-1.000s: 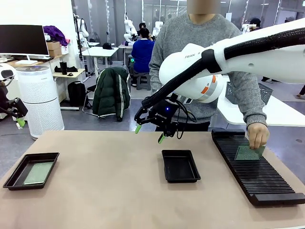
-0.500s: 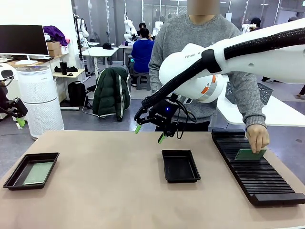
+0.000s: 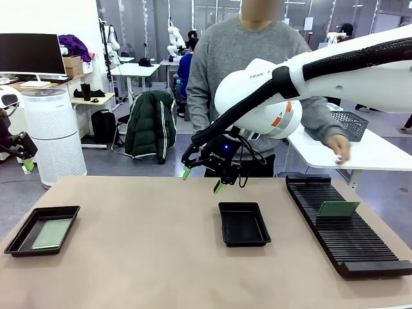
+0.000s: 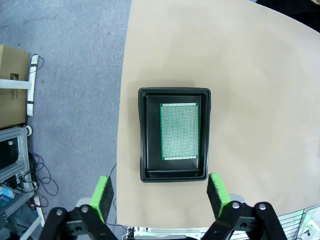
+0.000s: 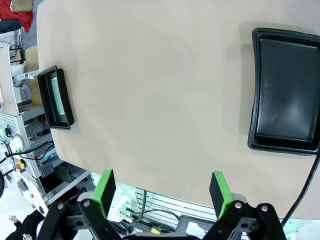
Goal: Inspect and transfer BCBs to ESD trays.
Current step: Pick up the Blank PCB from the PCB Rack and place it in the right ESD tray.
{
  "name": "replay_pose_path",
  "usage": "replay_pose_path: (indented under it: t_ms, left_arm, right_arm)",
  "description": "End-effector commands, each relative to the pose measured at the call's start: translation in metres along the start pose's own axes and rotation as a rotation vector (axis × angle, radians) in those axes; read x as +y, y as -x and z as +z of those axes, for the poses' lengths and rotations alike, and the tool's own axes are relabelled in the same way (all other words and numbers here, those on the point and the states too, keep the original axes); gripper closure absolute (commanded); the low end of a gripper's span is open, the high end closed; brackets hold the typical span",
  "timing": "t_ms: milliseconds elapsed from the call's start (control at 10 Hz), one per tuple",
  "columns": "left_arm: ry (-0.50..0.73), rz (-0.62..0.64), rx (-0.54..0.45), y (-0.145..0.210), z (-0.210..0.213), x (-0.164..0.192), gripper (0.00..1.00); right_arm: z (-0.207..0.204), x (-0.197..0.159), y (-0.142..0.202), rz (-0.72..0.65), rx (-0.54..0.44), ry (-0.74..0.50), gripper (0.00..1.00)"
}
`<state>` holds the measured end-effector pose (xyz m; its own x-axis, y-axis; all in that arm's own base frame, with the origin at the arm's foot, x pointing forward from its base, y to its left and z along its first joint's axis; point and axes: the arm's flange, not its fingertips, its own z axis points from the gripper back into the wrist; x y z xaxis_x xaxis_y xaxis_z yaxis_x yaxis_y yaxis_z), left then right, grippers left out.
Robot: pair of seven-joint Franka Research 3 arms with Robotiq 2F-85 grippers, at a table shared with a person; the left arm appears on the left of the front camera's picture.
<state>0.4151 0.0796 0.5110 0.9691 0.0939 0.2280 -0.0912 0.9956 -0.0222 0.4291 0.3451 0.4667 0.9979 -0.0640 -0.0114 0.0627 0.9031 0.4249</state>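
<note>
One BCB [image 4: 179, 131] lies flat in the left ESD tray [image 4: 148, 135], which sits at the table's left edge [image 3: 19, 239]. My left gripper [image 4: 159, 192] hangs open high above that tray, holding nothing. The middle ESD tray [image 3: 243, 241] is bare inside and also appears in the right wrist view [image 5: 286, 107]. My right gripper [image 3: 202, 180] hovers open just behind it, above the table, with its green pads [image 5: 106, 189] wide apart. Another BCB [image 3: 338, 208] stands tilted in the slotted rack. The person's hand [image 3: 339, 149] is in the air in front of the white table behind.
A long black ribbed rack [image 3: 347, 238] runs along the table's right side. The brown tabletop [image 3: 141, 244] lies bare between the two trays. A grey mesh basket [image 3: 351, 123] stands on the white table [image 3: 380, 154] behind.
The person let go of the green board, leaving it standing in the rack, and drew the hand back toward the white table. Both arms stayed still.
</note>
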Motion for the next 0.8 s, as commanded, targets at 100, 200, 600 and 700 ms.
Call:
replay_pose_path:
  t_ms: [100,200,600,700]
  left_arm:
    - [-0.001,-0.002,-0.012,0.001,-0.003,0.001,0.0]
    - [-0.001,-0.002,-0.012,0.001,-0.003,0.001,0.0]
    - [-0.001,-0.002,-0.012,0.001,-0.003,0.001,0.0]
    - [-0.001,-0.002,-0.012,0.001,-0.003,0.001,0.0]
  right_arm:
    - [0.0,0.0,0.0,0.0,0.0,0.0,0.0]
    - [0.012,-0.003,0.0,0.033,-0.017,0.018,0.0]
    - [0.093,-0.028,0.007,0.137,-0.062,0.121,0.0]
    - [0.12,-0.038,0.01,0.171,-0.077,0.139,0.0]
